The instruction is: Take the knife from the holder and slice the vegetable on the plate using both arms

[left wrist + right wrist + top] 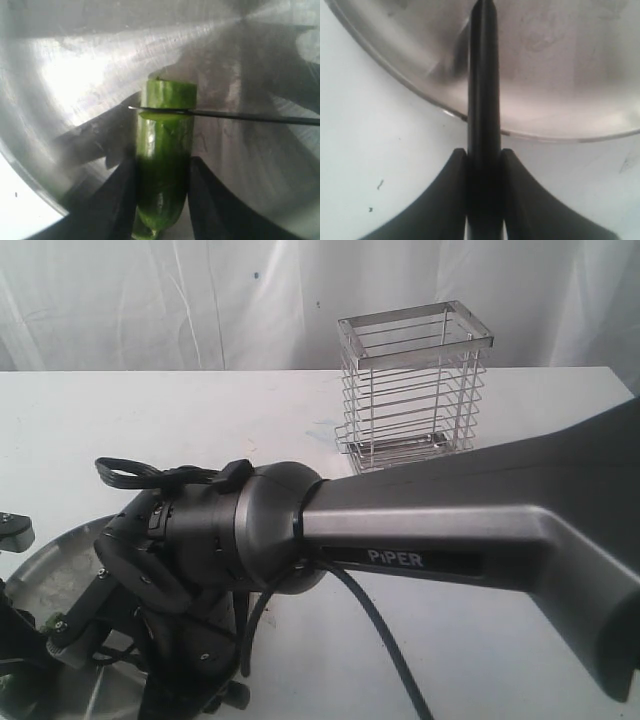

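In the left wrist view the green vegetable (167, 150) lies on the steel plate (75, 75). My left gripper (163, 161) is shut on it, with a black finger (120, 200) pressed against each side. The thin dark blade of the knife (240, 116) lies across the vegetable close to its cut end, and a pale slit shows under it. My right gripper (483, 151) is shut on the knife's black handle (484, 90), which points over the plate's rim (420, 92). The wire holder (415, 390) stands at the back of the table with nothing in it.
The right arm (450, 530) reaches across from the right to the plate (50, 560) at the front left. Its wrist and black cable hide most of the plate in the exterior view. White table (500, 660) lies around it, and a white curtain hangs behind.
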`<action>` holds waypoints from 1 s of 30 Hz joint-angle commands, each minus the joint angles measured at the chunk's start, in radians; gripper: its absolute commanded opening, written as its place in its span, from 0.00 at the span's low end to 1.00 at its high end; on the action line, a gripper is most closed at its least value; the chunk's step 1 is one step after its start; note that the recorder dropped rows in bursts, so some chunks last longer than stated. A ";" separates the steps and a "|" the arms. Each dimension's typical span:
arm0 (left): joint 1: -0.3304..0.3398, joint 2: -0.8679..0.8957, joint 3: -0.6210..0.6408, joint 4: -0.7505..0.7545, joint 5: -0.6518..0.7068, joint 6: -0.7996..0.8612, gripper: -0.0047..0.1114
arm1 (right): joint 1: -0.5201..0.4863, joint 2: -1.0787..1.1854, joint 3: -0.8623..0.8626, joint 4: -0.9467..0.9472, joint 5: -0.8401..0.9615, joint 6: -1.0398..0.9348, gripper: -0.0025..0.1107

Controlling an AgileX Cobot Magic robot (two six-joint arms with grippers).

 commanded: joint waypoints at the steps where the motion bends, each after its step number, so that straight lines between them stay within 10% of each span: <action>1: -0.005 0.021 0.010 -0.004 -0.022 -0.016 0.32 | 0.000 -0.012 -0.001 -0.010 0.048 -0.016 0.02; 30: -0.005 0.021 0.010 -0.006 -0.020 -0.024 0.32 | -0.026 0.081 -0.141 0.002 0.231 -0.094 0.02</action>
